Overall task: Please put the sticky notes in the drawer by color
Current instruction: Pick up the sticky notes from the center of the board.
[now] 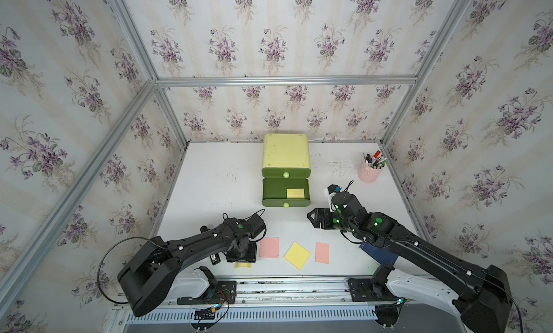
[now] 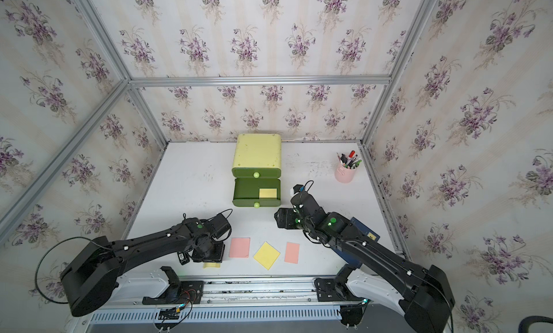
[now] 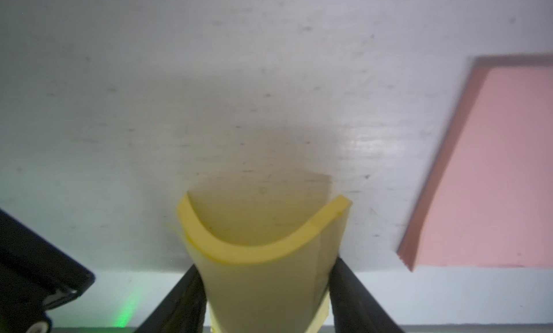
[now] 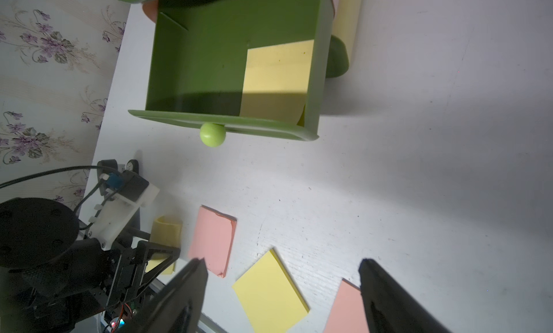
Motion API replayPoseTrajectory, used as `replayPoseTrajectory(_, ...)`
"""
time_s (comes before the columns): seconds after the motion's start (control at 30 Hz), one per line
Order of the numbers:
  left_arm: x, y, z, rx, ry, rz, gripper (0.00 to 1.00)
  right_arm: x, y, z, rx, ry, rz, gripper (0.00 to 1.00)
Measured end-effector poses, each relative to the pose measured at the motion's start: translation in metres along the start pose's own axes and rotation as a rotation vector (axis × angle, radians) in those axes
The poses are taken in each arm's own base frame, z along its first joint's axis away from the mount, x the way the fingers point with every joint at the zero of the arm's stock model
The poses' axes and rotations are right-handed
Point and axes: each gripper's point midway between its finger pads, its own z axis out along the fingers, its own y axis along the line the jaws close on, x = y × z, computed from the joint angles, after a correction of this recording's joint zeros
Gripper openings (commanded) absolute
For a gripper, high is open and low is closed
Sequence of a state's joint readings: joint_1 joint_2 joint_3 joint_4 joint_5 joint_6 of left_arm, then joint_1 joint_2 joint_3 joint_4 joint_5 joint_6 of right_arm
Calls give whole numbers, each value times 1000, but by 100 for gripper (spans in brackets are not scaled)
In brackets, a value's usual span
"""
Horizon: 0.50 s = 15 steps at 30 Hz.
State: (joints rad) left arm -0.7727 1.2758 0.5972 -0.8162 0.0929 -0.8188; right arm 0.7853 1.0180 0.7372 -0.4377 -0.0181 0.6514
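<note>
Left claw has a curled yellow note squeezed between its jaws. They are partway closed and the paper is bowed into a U, low and left of centre in both top views. Right claw gapes wide with nothing in it, right of centre above the surface. The drawer chest sits upper centre. Its open drawer is pulled forward, with a stored yellow note in one corner. Along the lower centre lie a pink note, a flat yellow note and a second pink note, each apart.
</note>
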Motion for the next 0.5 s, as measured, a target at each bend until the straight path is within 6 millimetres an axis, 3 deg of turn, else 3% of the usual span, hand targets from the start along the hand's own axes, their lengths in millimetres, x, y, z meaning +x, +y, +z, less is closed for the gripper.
replayPoseTrajectory(0.13,-12,-10,-23,46,-52,3,63,9,6,4,-58,20,-1,82)
replayPoseTrajectory(0.3,-40,-22,-75,95,-184,15,63,18,19,5,-181,26,-1,82)
replayPoseTrajectory(0.5,-69,-42,-139,143,-291,63,66,15,43,1,-311,21,-16,82)
